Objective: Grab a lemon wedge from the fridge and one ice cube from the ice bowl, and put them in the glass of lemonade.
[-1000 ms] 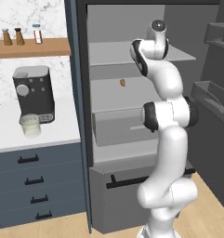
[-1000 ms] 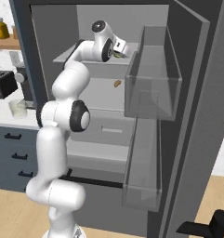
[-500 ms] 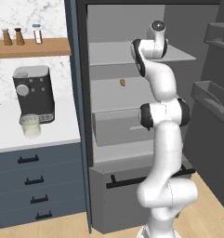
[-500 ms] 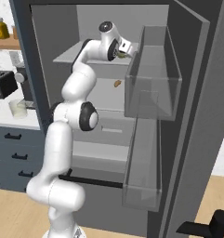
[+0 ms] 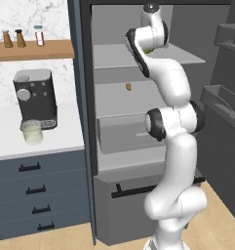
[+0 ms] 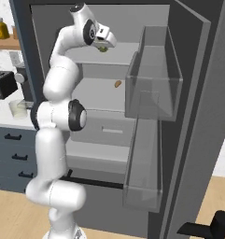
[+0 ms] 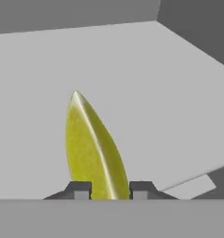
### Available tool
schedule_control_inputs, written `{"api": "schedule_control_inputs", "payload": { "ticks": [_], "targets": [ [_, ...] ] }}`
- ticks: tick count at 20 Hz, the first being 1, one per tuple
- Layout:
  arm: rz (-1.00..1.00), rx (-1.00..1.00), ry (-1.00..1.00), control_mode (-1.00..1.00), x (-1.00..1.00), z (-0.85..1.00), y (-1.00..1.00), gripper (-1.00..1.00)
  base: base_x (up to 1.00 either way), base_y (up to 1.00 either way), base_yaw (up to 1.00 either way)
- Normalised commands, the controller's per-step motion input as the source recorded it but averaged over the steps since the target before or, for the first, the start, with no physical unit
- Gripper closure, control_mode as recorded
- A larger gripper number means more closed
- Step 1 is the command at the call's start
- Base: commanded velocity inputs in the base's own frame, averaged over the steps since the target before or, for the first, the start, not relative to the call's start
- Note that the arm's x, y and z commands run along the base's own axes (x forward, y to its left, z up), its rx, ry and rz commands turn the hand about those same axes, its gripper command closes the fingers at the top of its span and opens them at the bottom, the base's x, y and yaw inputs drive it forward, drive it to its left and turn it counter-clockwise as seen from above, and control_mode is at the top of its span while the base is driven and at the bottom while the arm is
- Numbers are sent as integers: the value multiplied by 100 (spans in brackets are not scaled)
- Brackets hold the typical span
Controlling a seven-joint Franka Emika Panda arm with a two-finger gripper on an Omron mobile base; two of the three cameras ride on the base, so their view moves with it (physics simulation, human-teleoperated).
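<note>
The small yellow-green lemon wedge is pinched at its broad end by the gripper above the fridge's pale grey upper shelf; light, soft and slippery, it is judged best pinched gently.

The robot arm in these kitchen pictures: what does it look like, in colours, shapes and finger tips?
The arm is made of glossy white, rounded segments joined by dark round joints, with a dark cap on its top joint. It stands on a bulbous white base. The gripper has two small dark grey finger tips, squarish, with paler inner faces. No cables are visible.
</note>
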Motion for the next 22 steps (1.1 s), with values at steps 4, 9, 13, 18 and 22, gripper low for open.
{"api": "schedule_control_inputs", "payload": {
  "ticks": [4,9,13,18,22],
  "targets": [
    [-1,-19,-7,-100,-100,-98,66,100,0,0,0],
    [0,-15,-20,-100,-100,-55,25,100,0,0,0],
    [0,-1,-29,-100,-100,6,0,100,0,0,0],
    [5,0,-3,-100,-100,16,0,100,0,0,0],
    [16,3,0,-100,-100,1,-2,100,0,0,0]
  ]
}}
